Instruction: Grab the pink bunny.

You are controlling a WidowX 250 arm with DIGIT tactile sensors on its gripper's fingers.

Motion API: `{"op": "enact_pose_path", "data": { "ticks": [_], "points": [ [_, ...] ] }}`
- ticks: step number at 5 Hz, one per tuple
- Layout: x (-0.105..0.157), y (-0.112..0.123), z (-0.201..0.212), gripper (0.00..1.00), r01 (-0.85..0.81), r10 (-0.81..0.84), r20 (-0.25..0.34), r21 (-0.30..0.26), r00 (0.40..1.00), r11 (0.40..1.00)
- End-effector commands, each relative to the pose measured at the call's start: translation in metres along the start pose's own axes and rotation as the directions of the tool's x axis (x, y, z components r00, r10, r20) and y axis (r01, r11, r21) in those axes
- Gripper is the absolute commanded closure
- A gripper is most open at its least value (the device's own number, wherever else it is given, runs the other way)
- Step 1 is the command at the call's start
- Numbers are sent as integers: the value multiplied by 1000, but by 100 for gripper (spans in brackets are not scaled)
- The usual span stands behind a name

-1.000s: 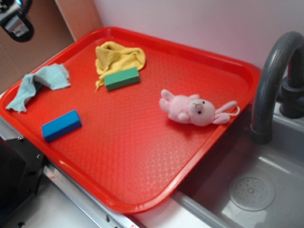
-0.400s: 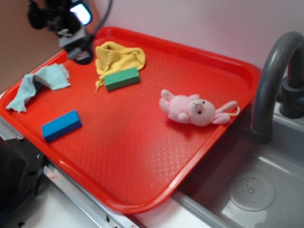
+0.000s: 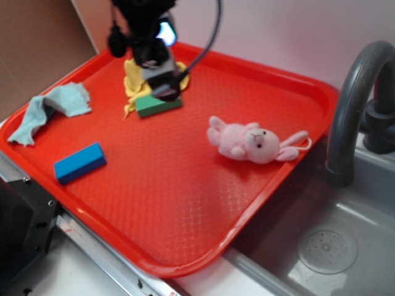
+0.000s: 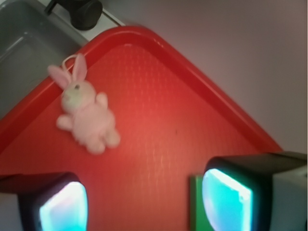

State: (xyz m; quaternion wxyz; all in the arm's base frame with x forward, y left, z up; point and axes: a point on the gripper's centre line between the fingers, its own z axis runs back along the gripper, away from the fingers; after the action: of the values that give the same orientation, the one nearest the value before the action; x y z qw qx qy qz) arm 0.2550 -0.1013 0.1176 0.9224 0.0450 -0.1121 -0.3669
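Observation:
The pink bunny lies on its side near the right rim of the red tray, ears toward the faucet. In the wrist view the pink bunny shows at the upper left, well ahead of the fingers. My gripper hangs over the back of the tray above the green block, left of the bunny and apart from it. My gripper is open, with tray and the edge of the green block showing between its two pads.
A yellow cloth lies behind the green block. A blue block and a light blue cloth lie at the tray's left. A dark faucet and grey sink stand to the right.
The gripper has moved from the upper left corner rightward across the back of the tray, and now hangs over the green block. The bunny and the blocks have stayed put.

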Motion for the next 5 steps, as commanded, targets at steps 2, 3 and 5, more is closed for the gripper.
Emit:
{"op": "enact_pose_path", "data": {
  "ticks": [2, 3, 5],
  "points": [
    [54, -43, -38, 0, 227, -226, 30, -79, 974, 971],
    [50, -52, -39, 0, 235, -231, 41, -128, 972, 964],
    [36, -50, -66, 0, 212, -218, -26, -155, 976, 965]
  ]
}}
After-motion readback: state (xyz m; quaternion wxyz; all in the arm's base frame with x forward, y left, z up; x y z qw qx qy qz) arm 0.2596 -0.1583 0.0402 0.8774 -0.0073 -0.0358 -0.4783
